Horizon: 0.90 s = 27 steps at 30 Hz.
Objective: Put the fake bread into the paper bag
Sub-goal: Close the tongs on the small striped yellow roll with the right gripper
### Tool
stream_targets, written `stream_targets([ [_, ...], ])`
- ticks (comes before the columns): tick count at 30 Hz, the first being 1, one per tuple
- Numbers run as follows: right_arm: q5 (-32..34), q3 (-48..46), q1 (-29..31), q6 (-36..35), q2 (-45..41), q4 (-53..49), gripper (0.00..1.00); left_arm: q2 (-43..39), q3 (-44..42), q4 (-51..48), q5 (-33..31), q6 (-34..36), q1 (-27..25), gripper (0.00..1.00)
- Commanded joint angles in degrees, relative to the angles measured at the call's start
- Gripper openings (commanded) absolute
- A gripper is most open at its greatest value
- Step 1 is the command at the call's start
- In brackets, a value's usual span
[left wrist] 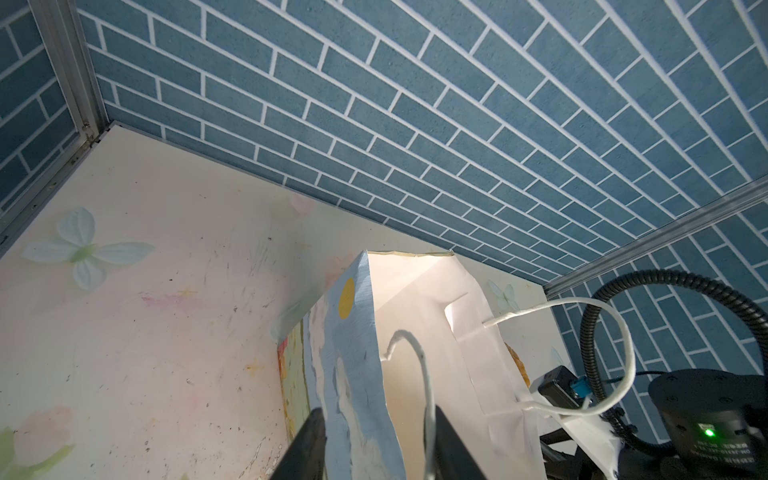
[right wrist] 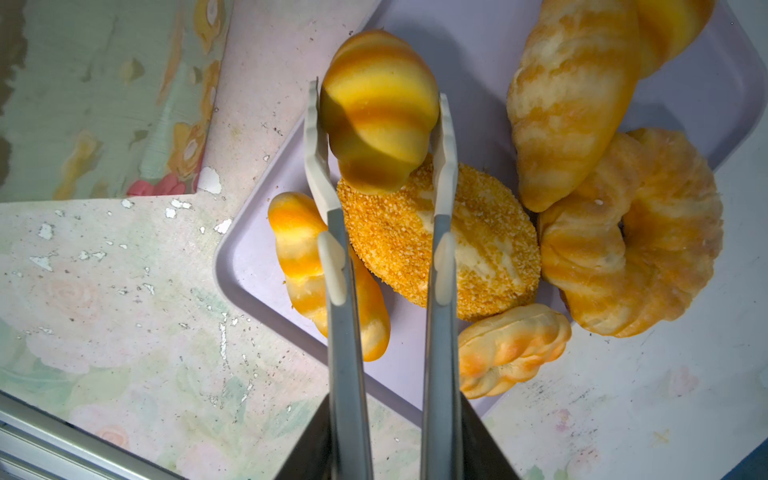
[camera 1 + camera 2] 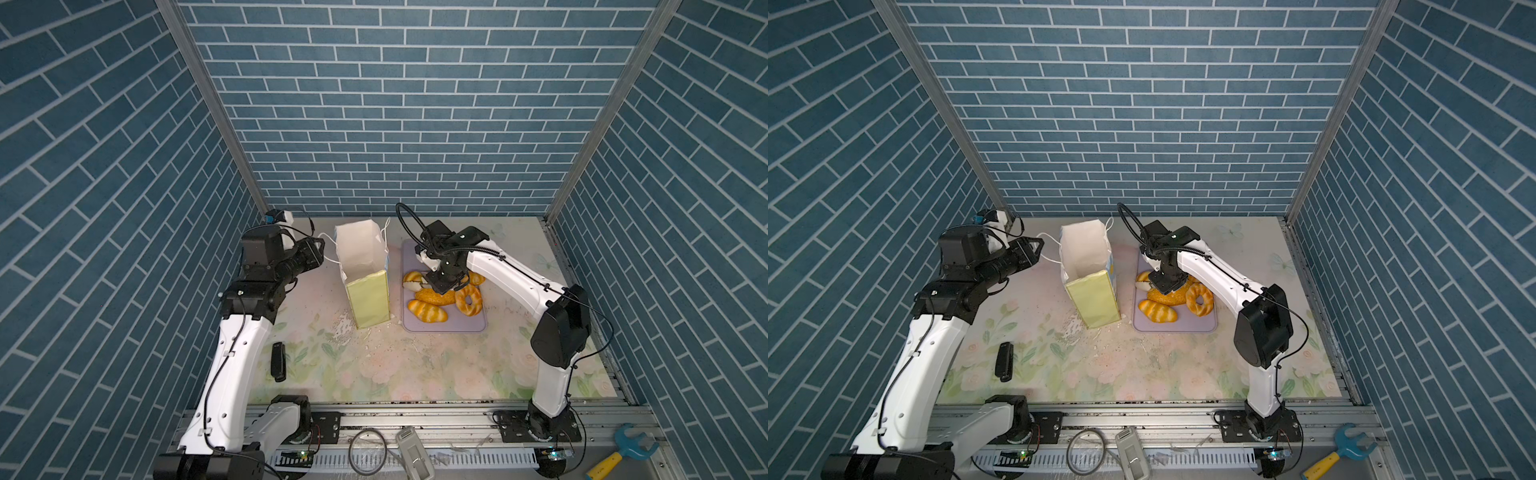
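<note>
The paper bag [image 3: 365, 270] stands open-topped left of the lilac tray [image 3: 444, 326]. In the left wrist view my left gripper [image 1: 378, 415] is open, its jaws apart left of the bag, and a white cord handle [image 1: 424, 374] runs beside one finger. My right gripper [image 2: 390, 436] is shut on grey tongs [image 2: 345, 332]. The tong tips pinch a striped roll [image 2: 378, 112] over the tray [image 2: 478, 41]. Below it lie a seeded loaf [image 2: 478, 249], another striped roll [image 2: 303, 257], a twisted ring [image 2: 665, 232], a croissant [image 2: 569, 104] and a small ridged pastry [image 2: 511, 349].
A black oblong object [image 3: 277, 361] lies on the floral table near the left arm. On the front rail are a cable loop [image 3: 368, 453], a white device [image 3: 411, 453] and a blue-and-yellow toy wrench [image 3: 623, 451]. Brick-patterned walls close in three sides.
</note>
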Motion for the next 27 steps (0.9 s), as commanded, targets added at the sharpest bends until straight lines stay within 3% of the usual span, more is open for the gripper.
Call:
stream_targets([
  [1,1.32,-0.50,0.30,-0.80,-0.87,1.23,0.38,-0.38,-0.11,-0.50,-0.54,1.00,0.14,0.41],
  [13,4.25,-0.76,0.50,0.43,-4.44,1.12,0.31,-0.30,-0.30,0.38,0.07,1.11,0.15,0.44],
  [27,10.34,-2.81,-0.73,4.46,-15.38,1.85,0.29,-1.03,-0.30,-0.58,1.74,1.76,0.15,0.50],
])
